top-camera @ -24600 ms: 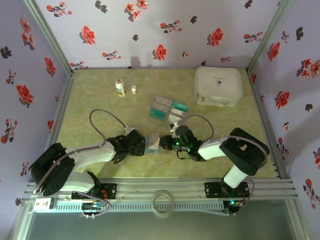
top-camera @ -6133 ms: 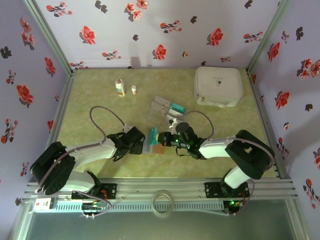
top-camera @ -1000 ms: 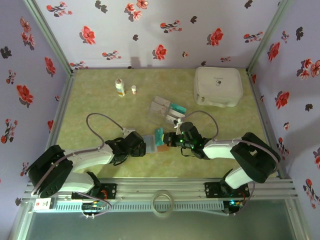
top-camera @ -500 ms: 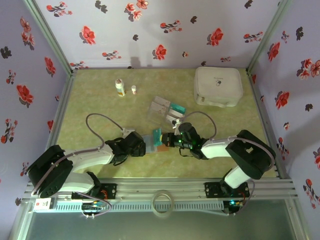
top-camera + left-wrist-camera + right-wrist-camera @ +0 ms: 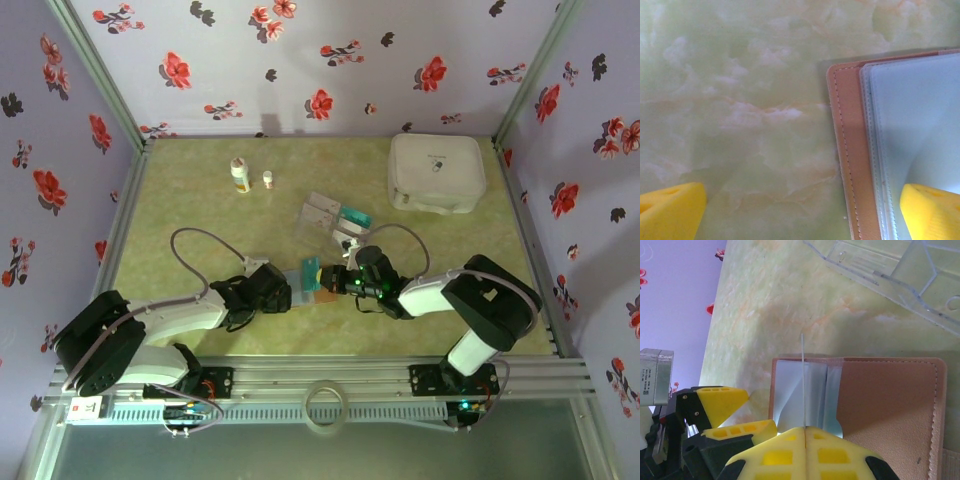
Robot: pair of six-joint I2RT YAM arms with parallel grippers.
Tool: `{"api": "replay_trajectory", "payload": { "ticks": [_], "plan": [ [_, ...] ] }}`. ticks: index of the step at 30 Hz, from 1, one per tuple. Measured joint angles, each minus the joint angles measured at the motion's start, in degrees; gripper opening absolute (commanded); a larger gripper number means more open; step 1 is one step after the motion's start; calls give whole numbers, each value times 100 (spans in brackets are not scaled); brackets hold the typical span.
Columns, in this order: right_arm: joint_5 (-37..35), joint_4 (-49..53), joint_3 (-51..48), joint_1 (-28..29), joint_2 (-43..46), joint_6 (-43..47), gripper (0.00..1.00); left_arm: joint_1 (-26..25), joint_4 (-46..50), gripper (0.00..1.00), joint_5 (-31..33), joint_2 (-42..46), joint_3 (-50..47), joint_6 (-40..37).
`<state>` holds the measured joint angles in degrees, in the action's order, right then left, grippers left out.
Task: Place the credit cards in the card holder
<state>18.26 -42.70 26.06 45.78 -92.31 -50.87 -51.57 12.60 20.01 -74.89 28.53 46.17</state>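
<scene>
Right now the right gripper (image 5: 804,434) is clamped on a teal credit card (image 5: 313,271), edge-on over the open card holder (image 5: 885,400) mid-table. The left gripper (image 5: 802,214), spread wide and empty, straddles the holder's left edge. Best to flatten the card, line it up with the sleeve mouth, and slide it in slowly.

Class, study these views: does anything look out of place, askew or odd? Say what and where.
One card stands on its edge over the open card holder, pinched in the shut right gripper, where a stored card would lie flat. The clear tray sits askew to the table edges.
</scene>
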Motion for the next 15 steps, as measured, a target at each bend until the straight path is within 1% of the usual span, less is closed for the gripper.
{"api": "replay_trajectory", "payload": {
  "ticks": [15],
  "plan": [
    [7, -557, -103, 4, -378, -219, 0, 0, -13, 100, 17, 13, -11, 4]
  ]
}}
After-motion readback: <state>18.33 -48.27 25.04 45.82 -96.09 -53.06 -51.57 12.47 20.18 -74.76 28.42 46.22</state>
